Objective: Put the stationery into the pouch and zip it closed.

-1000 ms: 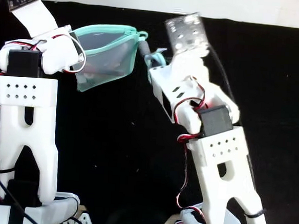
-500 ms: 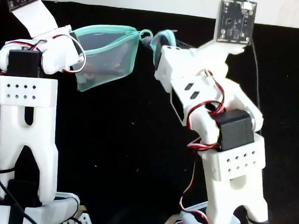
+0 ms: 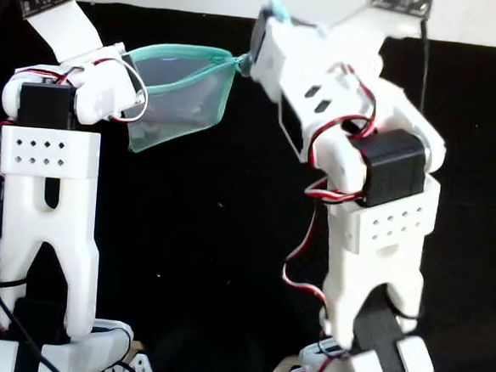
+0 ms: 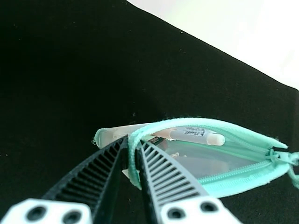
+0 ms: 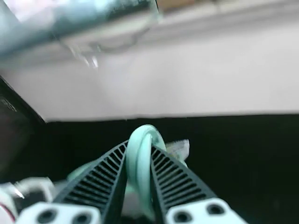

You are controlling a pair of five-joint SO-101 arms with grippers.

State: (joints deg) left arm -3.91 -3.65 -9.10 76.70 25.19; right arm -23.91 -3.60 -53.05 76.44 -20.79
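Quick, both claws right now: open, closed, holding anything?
Left claw: closed on the pouch rim.
Right claw: closed on the zip loop.

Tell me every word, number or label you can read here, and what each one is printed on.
White pen inside the mint pouch: a short line of small print and a barcode-like mark, too small to read.
Nothing else here carries legible words, numbers or signs.

One pouch [image 3: 182,96], one pen [image 4: 196,136], two claws [image 4: 130,142] [image 5: 138,145].
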